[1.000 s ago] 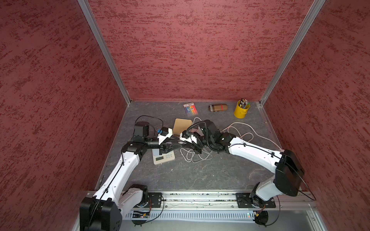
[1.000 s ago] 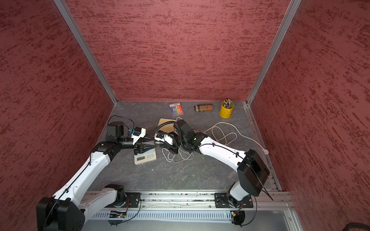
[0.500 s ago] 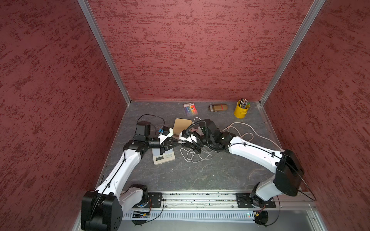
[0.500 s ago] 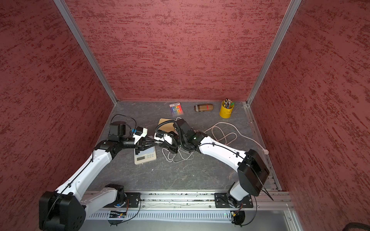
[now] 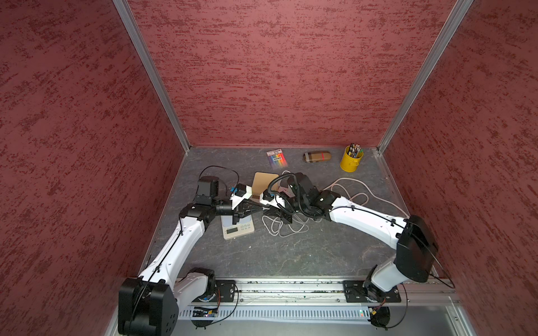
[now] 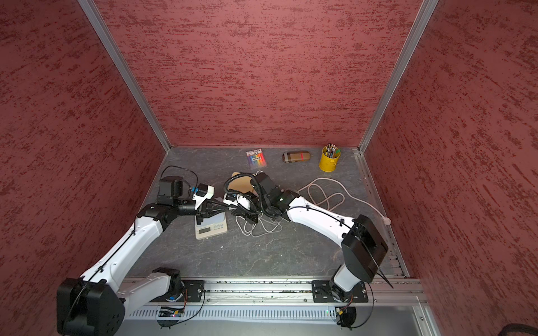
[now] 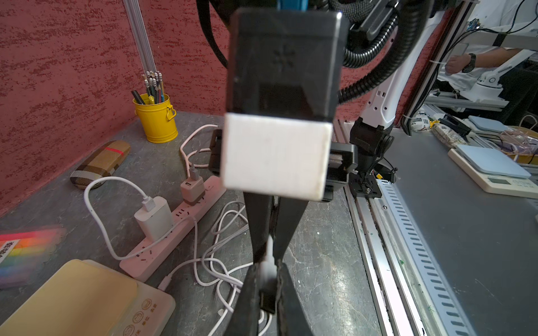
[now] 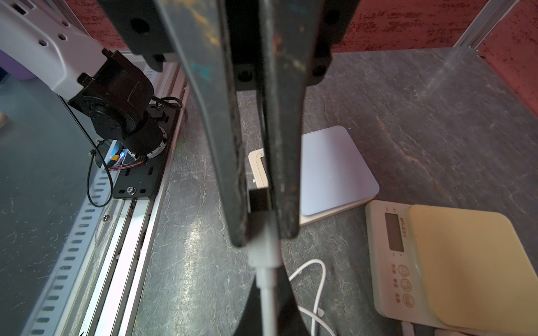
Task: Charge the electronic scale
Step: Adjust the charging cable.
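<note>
left wrist view: left hand [image 7: 267, 280] and right hand [image 7: 269, 250] both clamped on white cable plug [image 7: 267, 269].

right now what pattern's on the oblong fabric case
Oblong fabric case: tan plaid with one red stripe; clearest in the left wrist view.

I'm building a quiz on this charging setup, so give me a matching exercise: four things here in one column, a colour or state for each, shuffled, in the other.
1 pencil cup
2 glasses case
3 white charger
4 cable plug

A plugged into the power strip
B yellow
C pinched between black fingers
D brown plaid

Pairs: 1-B, 2-D, 3-A, 4-C
</note>
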Robot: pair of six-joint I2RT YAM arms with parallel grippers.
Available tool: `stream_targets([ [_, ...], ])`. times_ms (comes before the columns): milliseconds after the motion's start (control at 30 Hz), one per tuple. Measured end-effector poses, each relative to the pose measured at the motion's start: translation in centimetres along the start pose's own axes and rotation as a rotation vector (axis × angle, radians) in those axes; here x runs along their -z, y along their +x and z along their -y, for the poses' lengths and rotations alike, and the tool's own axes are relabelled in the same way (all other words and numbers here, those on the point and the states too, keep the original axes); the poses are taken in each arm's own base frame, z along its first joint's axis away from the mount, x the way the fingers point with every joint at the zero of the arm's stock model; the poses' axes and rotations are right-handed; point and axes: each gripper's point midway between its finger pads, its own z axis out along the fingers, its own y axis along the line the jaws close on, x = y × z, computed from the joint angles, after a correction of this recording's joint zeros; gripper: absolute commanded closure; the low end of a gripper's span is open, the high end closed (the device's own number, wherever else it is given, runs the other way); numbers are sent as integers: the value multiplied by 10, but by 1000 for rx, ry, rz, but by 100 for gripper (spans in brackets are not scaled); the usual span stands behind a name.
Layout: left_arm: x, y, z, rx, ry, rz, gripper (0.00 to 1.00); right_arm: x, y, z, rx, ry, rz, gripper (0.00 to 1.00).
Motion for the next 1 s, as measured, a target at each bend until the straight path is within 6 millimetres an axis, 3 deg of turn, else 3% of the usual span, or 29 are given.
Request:
stream_targets([
  [33,0,0,0,2,1,0,100,0,0,0,0,0,0,99],
  [133,0,0,1,6,4,2,100,0,0,1,-4,3,-1,80],
  [300,1,1,-2,48,6,2,100,1,-4,7,8,41,8,74],
  [500,5,-2,-7,103,-12,4,100,18,-22,16,71,138,65,75],
  [633,8,-1,-13,161,-30,6,100,29,-36,17,123,188,104,81],
  [1000,11,1,-35,416,-127,-20,100,20,-39,19,208,297,83,76],
])
